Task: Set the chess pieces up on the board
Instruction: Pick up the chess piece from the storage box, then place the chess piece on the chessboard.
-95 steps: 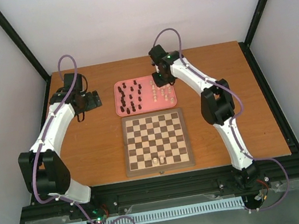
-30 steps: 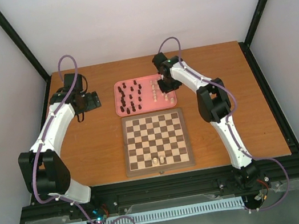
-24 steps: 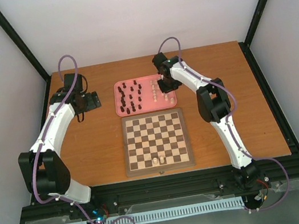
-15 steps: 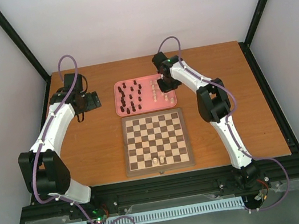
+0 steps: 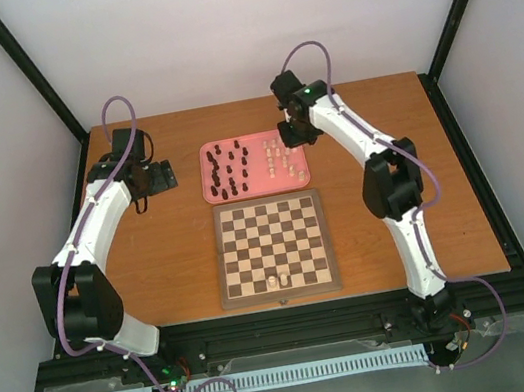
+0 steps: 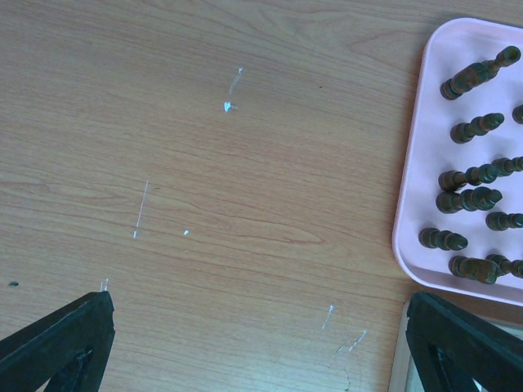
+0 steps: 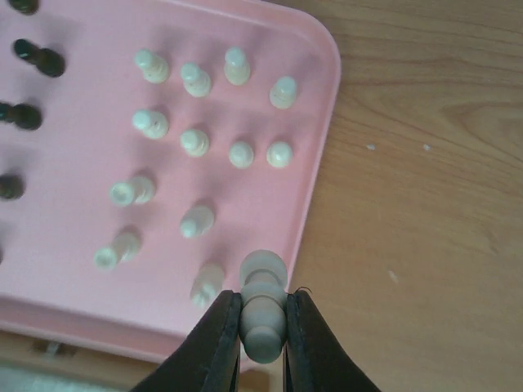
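Overhead, the board (image 5: 273,248) lies on the table (image 5: 441,174) between the two arms. Two cream pieces (image 5: 277,280) stand side by side near its front edge. Just behind the board sits the tray (image 5: 260,193), with dark pieces (image 5: 222,170) on its left half and more cream ones on its right. The right gripper (image 5: 294,135) hangs over the tray's far right corner. The left gripper (image 5: 155,177) is well off to the tray's left, above bare wood.

From the left wrist, the left gripper's fingers (image 6: 65,339) are spread wide with nothing between them. Only tabletop shows below, and the tray's edge and dark pieces are at the right.

From the right wrist, the right gripper's jaws are clenched on one cream piece (image 7: 263,273). They hold it above the tray's right rim, near the corner. Other cream pieces stand on the tray beyond it.
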Controlling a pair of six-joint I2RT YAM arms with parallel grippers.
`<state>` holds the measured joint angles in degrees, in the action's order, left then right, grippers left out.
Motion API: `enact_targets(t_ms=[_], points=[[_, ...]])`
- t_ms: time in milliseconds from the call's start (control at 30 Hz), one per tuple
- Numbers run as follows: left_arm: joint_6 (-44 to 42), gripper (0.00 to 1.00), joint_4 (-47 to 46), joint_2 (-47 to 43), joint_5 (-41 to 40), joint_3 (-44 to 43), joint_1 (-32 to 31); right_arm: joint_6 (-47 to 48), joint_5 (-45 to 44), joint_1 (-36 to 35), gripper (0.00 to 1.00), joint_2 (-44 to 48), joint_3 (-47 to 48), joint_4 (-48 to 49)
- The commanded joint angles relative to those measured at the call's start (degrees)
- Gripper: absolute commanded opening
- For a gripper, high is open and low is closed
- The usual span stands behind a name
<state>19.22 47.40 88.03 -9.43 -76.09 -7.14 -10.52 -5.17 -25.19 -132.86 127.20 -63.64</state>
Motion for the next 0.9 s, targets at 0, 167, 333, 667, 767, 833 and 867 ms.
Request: enact_targets(t_ms=[0,167,333,667,767,833,867], points=[[-0.88,1.00,0.14,1.11,-0.02,-0.37,-0.16,-1.11,0.92,-1.77,0.09,9.42,-7.47,-1.26],[-0.63,1.00,0.59,1.32,-0.69,-0.46,-0.21,-2.65,2.40,-8.30,0.09,23.45,-27.58,1.65],[-0.73,1.00,0.24,0.42,-0.77,-0.03,-0.18,-7.37,3.86,-16.79,0.09,35.82,-43.75,2.42],[-1.12,1.00,-0.54,0.68,-0.66,0.47,-0.16,-15.14,4.19,-30.11,0.09,45.74,-59.23,6.16],[-1.08,1.00,-0.97,0.73,-0.27,0.79,-0.18,-15.41,3.24,-33.48,0.09,44.18,-58.93,6.02],[-0.95,1.00,-1.06,0.87,0.00,0.82,-0.16,-15.21,3.35,-34.62,0.09,43.40,-58.91,6.13],[-0.90,1.00,-1.08,0.81,0.18,0.85,-0.16,-15.18,3.61,-34.92,0.09,43.17,-58.98,6.35]])
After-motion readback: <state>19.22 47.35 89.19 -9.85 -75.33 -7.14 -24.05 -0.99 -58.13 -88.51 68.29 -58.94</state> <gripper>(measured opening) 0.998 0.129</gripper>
